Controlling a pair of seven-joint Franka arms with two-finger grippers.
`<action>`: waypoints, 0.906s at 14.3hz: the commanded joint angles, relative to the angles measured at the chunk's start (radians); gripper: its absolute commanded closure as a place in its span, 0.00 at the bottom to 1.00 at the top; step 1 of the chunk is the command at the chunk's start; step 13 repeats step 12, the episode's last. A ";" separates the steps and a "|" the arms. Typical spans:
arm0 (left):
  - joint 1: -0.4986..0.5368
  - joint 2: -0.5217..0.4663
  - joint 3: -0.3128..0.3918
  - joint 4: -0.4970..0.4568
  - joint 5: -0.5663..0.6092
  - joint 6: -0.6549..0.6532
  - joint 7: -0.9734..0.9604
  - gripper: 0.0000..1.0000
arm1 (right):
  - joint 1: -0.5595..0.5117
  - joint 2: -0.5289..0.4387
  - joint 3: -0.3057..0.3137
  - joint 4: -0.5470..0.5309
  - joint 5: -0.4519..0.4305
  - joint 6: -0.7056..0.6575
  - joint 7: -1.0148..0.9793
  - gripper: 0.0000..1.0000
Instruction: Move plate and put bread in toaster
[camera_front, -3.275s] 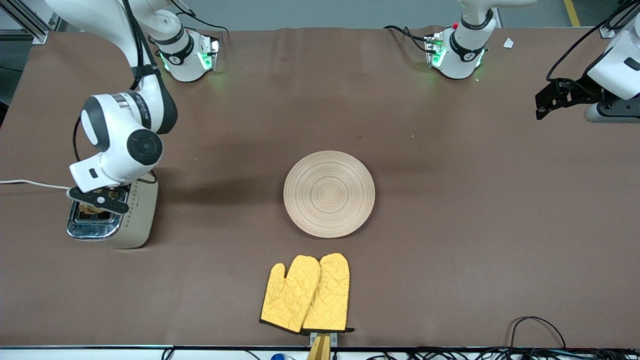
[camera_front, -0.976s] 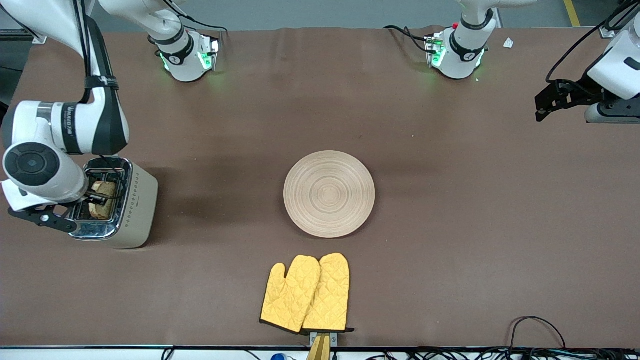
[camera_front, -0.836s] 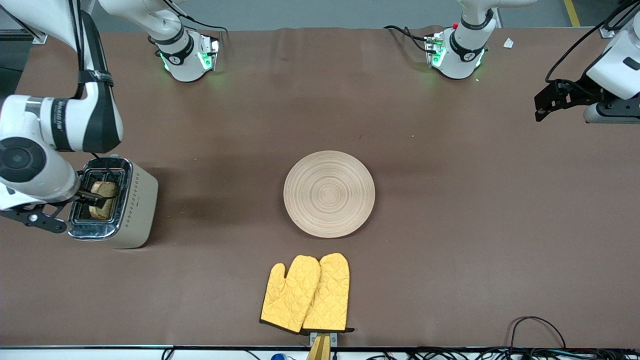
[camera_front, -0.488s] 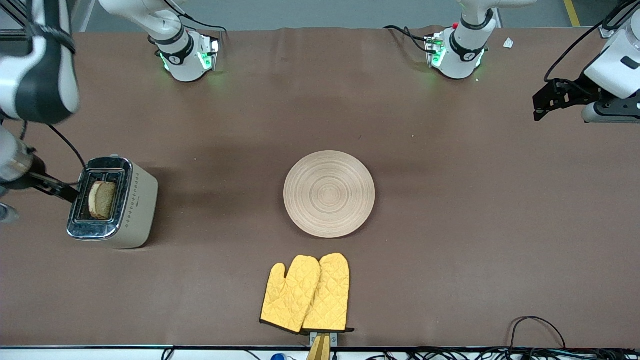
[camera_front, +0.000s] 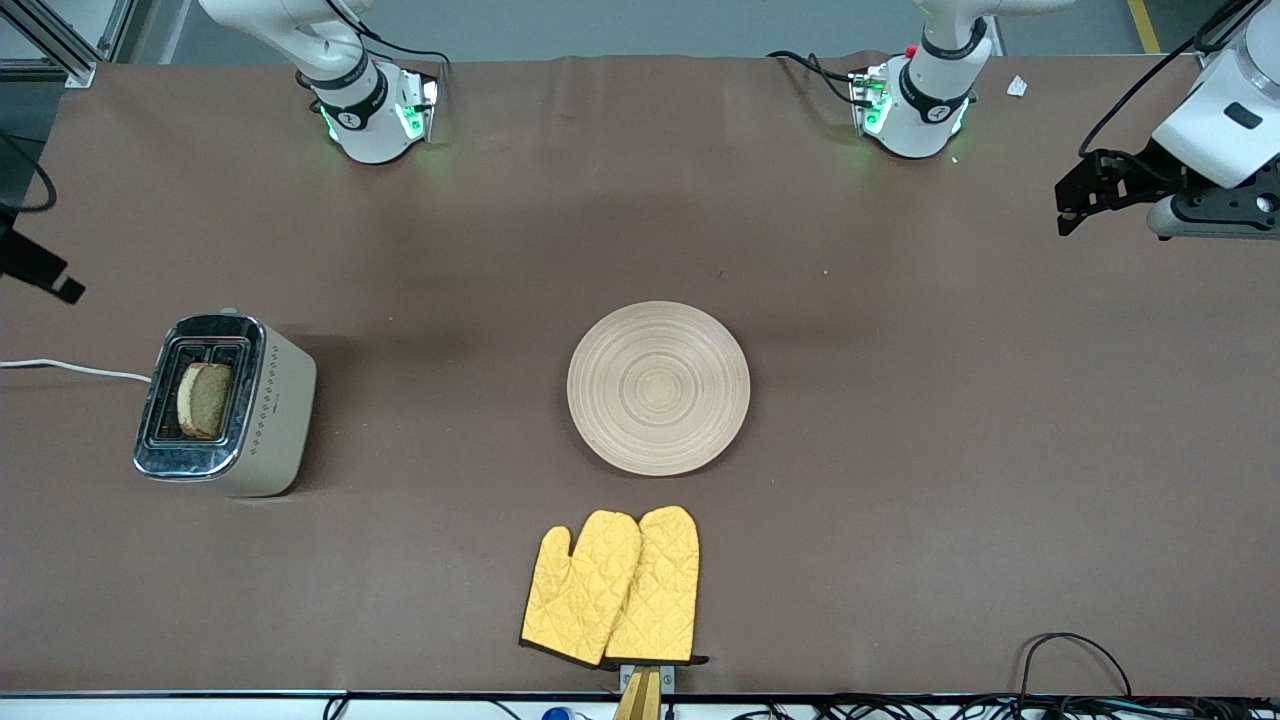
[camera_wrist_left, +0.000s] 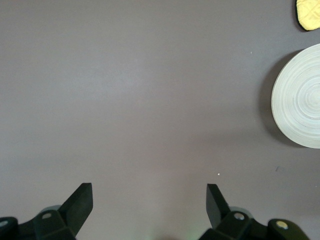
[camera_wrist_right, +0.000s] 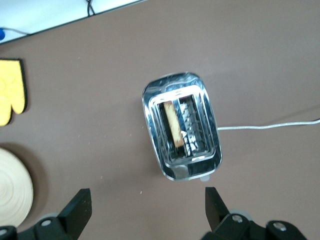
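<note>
The cream toaster (camera_front: 262, 420) stands at the right arm's end of the table. The bread (camera_front: 205, 400) sits upright in one of its slots, its crust showing above the chrome top. The right wrist view looks down on the toaster (camera_wrist_right: 182, 132) and the bread (camera_wrist_right: 172, 125). My right gripper (camera_wrist_right: 146, 205) hangs open and empty, high over the table beside the toaster. The wooden plate (camera_front: 658, 388) lies mid-table with nothing on it. My left gripper (camera_front: 1085, 190) waits open over the left arm's end, and the plate (camera_wrist_left: 300, 97) shows in the left wrist view.
Two yellow oven mitts (camera_front: 615, 590) lie nearer the front camera than the plate. The toaster's white cord (camera_front: 70, 368) runs off the table's end. Cables lie along the front edge (camera_front: 1070, 650).
My right gripper has opened, and the bread stays in the toaster slot. The gripper has risen almost straight up. The left gripper shifted slightly.
</note>
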 joint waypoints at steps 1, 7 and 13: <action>0.008 0.007 0.002 0.033 -0.011 -0.002 0.003 0.00 | 0.014 -0.050 0.025 -0.066 0.009 -0.028 -0.011 0.00; 0.008 0.027 0.003 0.056 -0.009 -0.021 0.003 0.00 | 0.055 -0.054 0.028 -0.076 -0.028 -0.036 -0.007 0.00; 0.009 0.027 0.003 0.056 -0.011 -0.024 0.015 0.00 | 0.054 -0.051 0.026 -0.074 -0.060 -0.034 -0.010 0.00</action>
